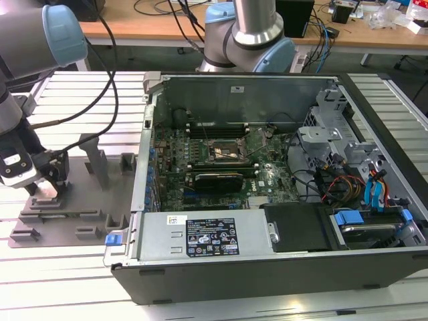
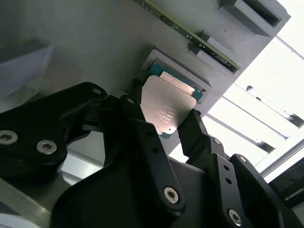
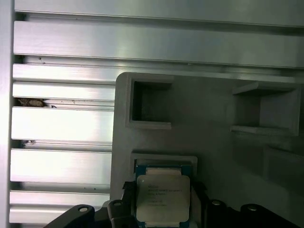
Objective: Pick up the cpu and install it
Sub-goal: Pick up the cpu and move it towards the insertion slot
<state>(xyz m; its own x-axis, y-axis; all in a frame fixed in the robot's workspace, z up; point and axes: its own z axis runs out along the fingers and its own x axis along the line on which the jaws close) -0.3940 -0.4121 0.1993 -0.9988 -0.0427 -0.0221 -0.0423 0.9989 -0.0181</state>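
Pincer (image 1: 47, 184) and cpu meet at the grey tray (image 1: 80, 214), which lies on the slatted metal bench (image 1: 67, 281). In the exterior view the arm reaches down over the tray's end farthest from the open computer case (image 1: 267, 200). That case stands just beside the tray, on the exterior view's right, and the black socket (image 1: 227, 152) with its metal frame is well inside it, away from the tray.

In both wrist views the cpu (image 2: 166, 104) (image 3: 162, 194) lies flat, with its silvery top up. It sits in a shallow square pocket near one edge of the tray (image 2: 118, 42) (image 3: 213, 123), and a thin line of its green board shows at the pocket's rim. It looks seated in the pocket, not lifted out.

The relation that matters here is simple: the cpu is not off to one side of the pincer but directly inside it. The pincer (image 2: 164, 116) (image 3: 162, 204) stands astride the chip, one black side against each of two opposite edges, and the chip looks centred in the span. The chip is almost square, so I judge that its long axis counts for little; the hold goes straight across it. Whether the pincer already presses on those edges or stands just free of them, I cannot tell.
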